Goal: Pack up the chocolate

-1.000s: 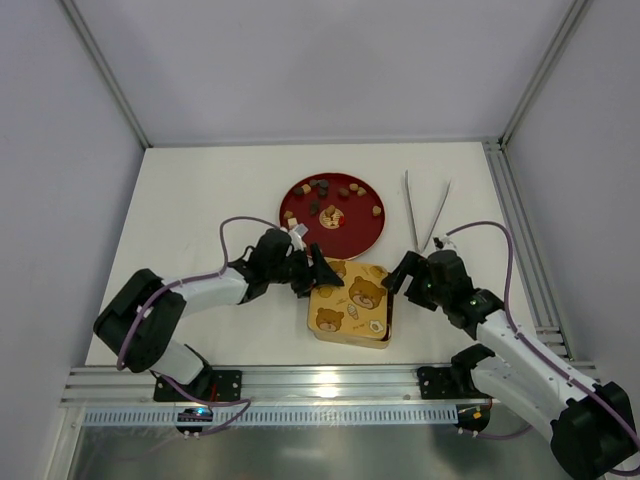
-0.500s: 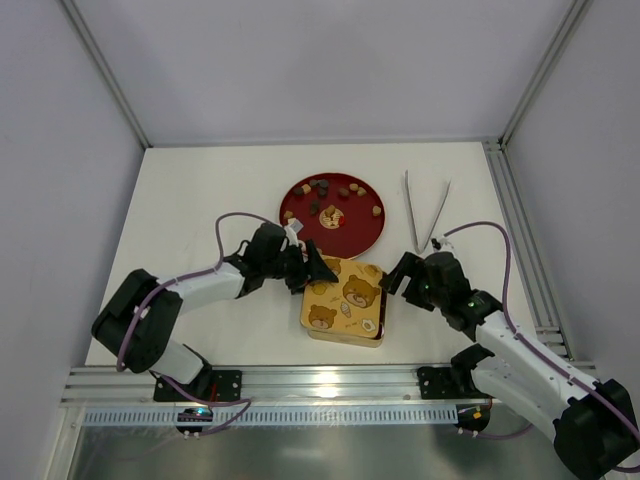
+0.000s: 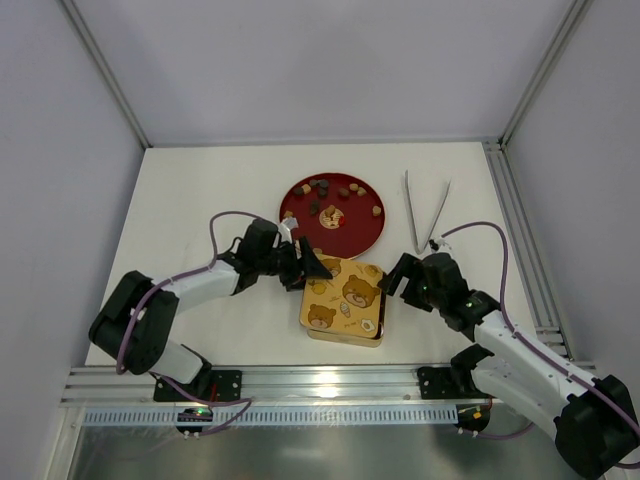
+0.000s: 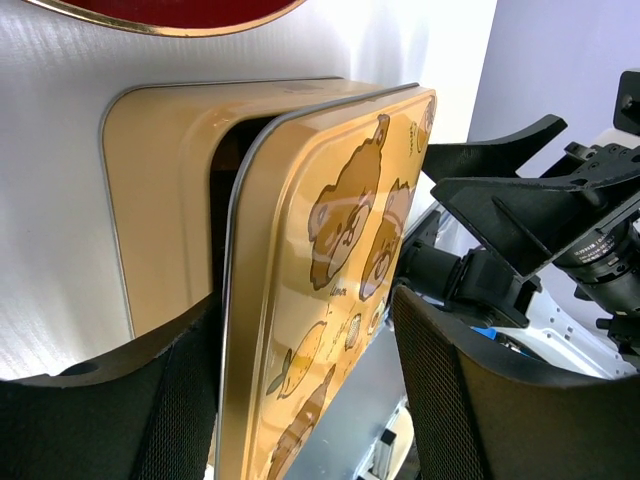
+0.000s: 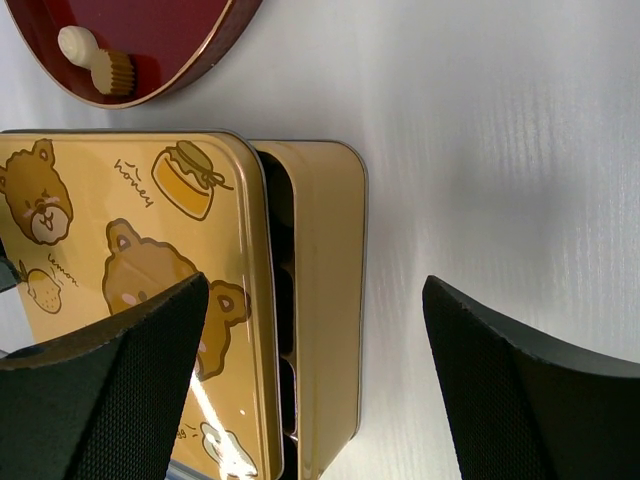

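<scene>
The big white table [image 3: 200, 200] held a gold metal box [image 5: 320, 300] in the lower middle of the top view. A round red plate [image 3: 345, 238] sat just above it. The box's gold bear lid [image 3: 340, 298] was between the left gripper's open fingers and sat crooked, partly off. The right gripper [image 3: 400, 275] stood wide by the box, holding nothing. The small brown and tan chocolate [image 3: 322, 190] lay on the plate. I think the lid should go straight up, then aside, away from the plate. Both wrist views showed the dark gap under the lid. Only the top view showed the whole plate.
</scene>
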